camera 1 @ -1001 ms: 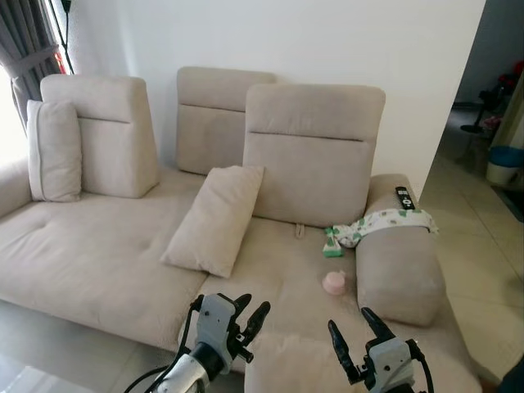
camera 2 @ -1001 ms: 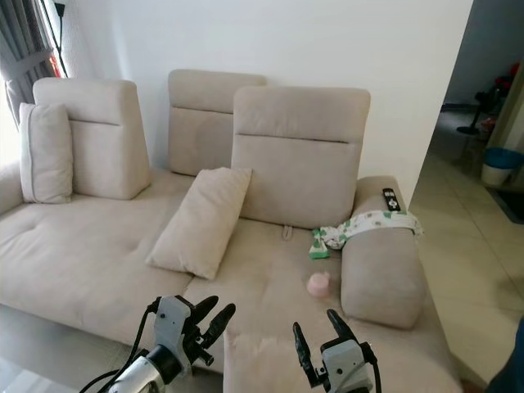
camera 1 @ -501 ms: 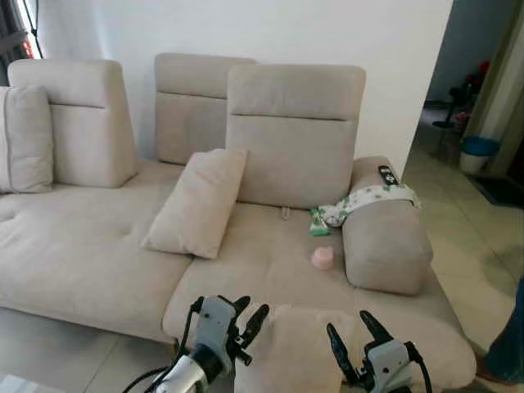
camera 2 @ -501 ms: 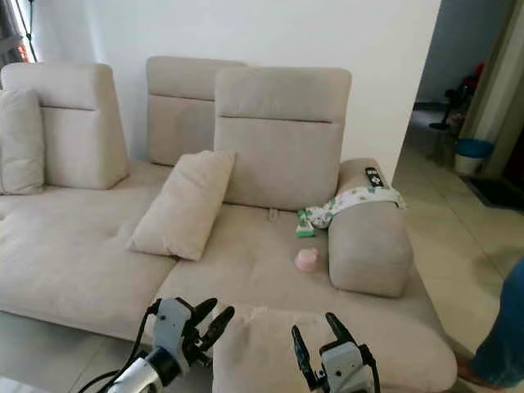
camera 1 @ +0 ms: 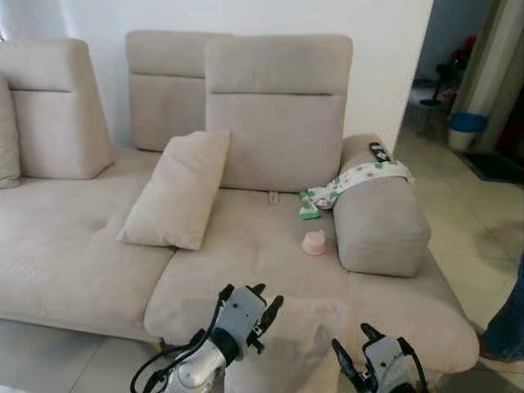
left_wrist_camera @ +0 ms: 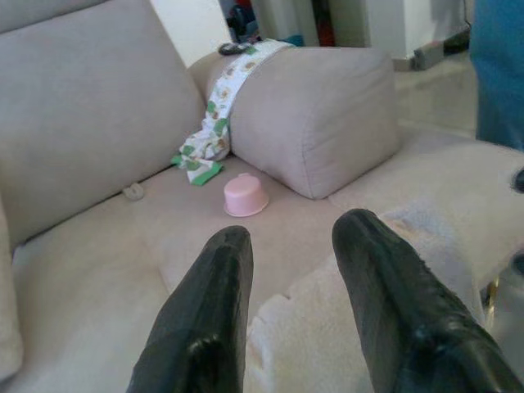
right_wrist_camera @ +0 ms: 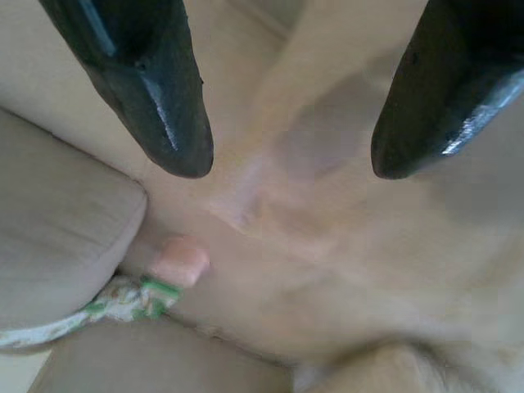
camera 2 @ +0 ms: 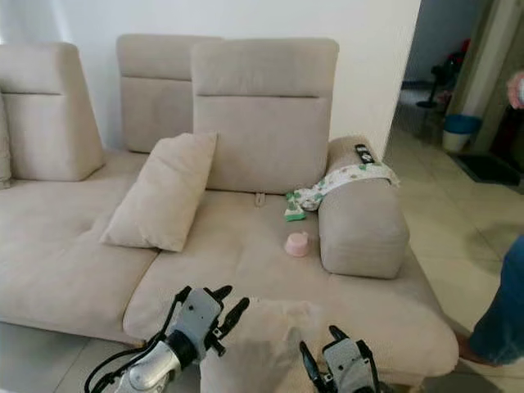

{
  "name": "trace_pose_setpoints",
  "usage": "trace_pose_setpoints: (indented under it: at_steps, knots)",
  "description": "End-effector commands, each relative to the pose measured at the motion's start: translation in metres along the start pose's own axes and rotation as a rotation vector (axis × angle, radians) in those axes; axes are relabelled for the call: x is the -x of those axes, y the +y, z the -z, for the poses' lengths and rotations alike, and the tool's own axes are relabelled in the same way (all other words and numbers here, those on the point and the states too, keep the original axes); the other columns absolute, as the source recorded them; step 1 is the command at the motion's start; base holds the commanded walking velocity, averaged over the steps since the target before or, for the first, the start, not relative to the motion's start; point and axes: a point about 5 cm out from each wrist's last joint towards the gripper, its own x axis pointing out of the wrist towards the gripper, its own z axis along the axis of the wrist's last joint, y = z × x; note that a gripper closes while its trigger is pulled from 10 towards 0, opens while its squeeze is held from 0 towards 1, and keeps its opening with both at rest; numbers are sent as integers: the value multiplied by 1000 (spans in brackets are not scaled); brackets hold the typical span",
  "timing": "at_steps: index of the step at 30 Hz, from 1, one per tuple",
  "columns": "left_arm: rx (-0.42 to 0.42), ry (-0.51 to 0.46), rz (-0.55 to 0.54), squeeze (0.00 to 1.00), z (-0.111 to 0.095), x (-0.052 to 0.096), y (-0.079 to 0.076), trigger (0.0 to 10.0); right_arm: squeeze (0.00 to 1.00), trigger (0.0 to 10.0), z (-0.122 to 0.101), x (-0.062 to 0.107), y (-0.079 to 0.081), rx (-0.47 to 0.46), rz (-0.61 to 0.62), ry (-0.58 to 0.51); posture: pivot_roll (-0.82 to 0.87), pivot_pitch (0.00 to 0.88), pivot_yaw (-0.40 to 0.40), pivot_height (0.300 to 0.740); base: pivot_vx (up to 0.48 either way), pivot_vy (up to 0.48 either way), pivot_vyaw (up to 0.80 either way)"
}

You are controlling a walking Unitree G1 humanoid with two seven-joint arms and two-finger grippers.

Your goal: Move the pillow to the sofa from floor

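A beige fuzzy pillow (camera 1: pixel 300 332) sits between my two grippers at the front edge of the sofa seat (camera 1: pixel 246 262), its far end over the cushion. On the pillow's left side my left gripper (camera 1: pixel 268 296) is open, its fingers (left_wrist_camera: pixel 217 278) spread just above the fuzzy fabric. My right gripper (camera 1: pixel 352 340) is open at the pillow's right side, and in the right wrist view the pillow fabric (right_wrist_camera: pixel 327 246) lies close beyond its wide-apart fingertips.
A second beige pillow (camera 1: pixel 173 190) leans on the sofa back. A pink cup (camera 1: pixel 313 242) and a patterned cloth (camera 1: pixel 352 180) lie by the armrest (camera 1: pixel 381 225), which carries a remote (camera 1: pixel 379 151). A person's leg (camera 1: pixel 508 319) stands at the right on the tile floor.
The camera has swung right and closer to the sofa. The pillow between my grippers now reaches further over the seat edge, and my left gripper has moved forward beside it.
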Motion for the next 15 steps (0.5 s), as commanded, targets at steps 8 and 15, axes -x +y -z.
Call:
trace_pose_setpoints:
  at_steps: [8, 15]
  knots:
    - [-98, 13, 61, 0, -9, 12, -5, 10000, 0, 10000, 0, -19, -8, 150, -157, 48, 81, 131, 97, 541, 0, 0, 0]
    - [-140, 52, 41, 0, -8, 29, -2, 10000, 0, 10000, -7, -33, -24, 276, -186, 47, 158, 161, 105, 541, 0, 0, 0]
